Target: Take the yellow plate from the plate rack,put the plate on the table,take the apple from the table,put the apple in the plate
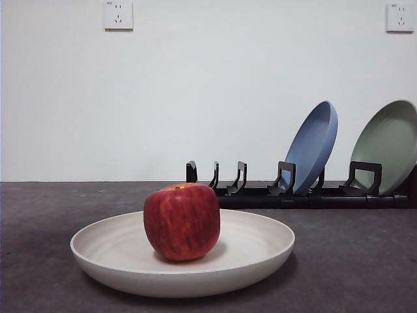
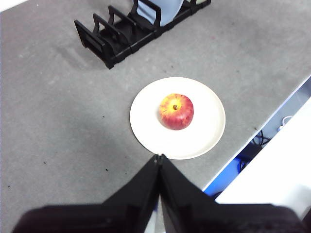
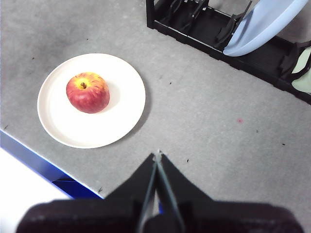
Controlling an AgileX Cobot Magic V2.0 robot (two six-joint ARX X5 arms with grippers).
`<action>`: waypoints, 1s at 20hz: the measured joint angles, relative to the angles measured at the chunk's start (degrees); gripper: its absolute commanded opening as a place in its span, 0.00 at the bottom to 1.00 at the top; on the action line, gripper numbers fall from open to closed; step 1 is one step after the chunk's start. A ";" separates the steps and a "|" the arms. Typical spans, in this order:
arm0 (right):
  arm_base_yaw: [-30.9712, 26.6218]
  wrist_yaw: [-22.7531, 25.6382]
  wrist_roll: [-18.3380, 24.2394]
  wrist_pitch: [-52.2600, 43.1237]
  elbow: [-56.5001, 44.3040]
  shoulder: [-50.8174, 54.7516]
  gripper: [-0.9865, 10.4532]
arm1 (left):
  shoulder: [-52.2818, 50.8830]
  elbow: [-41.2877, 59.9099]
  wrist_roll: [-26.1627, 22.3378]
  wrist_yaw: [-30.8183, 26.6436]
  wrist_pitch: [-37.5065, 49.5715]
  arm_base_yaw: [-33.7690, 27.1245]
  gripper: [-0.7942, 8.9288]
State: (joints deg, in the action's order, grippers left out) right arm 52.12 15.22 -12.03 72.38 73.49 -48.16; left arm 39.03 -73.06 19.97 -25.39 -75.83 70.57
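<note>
**Apple sits in the cream plate, both grippers clear**

Apple (image 1: pixel 182 222) rests upright near the middle of the yellow plate (image 1: pixel 260 251), stem up, its yellowish patch showing at the top. The plate lies flat on the table (image 1: pixel 352 261), in front of the plate rack (image 1: pixel 260 195) and well apart from it. From above, the wrist views show the plate close to the table's near edge, with the apple a little off centre.

The rack runs along the back of the table. Its slots nearest the apple's side stand bare; further along, a blue plate (image 1: pixel 316 147) leans tilted between prongs, and a pale green plate (image 1: pixel 388 147) leans in the slot beyond it, cut by the picture's edge.

The left gripper (image 2: pixel 159 156) hangs above the table just beside the plate's rim, its two black jaws pressed together at the tips and gripping nothing. The right gripper (image 3: pixel 157 154) hangs by the table's near edge, to the right of the plate, jaws likewise pressed tip to tip, nothing between them. Neither arm appears in the front view.

Two wall sockets (image 1: pixel 118 14) sit high on the white wall behind.
</note>
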 measured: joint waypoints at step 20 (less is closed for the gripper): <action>0.00 0.00 -0.20 0.04 0.00 -0.42 0.08 | -20.02 54.73 -26.12 15.19 68.22 -52.65 0.08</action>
State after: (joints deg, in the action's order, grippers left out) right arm 52.12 15.22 -12.23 72.42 73.49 -48.58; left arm 19.00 -18.33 -6.15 -10.20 -7.62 17.91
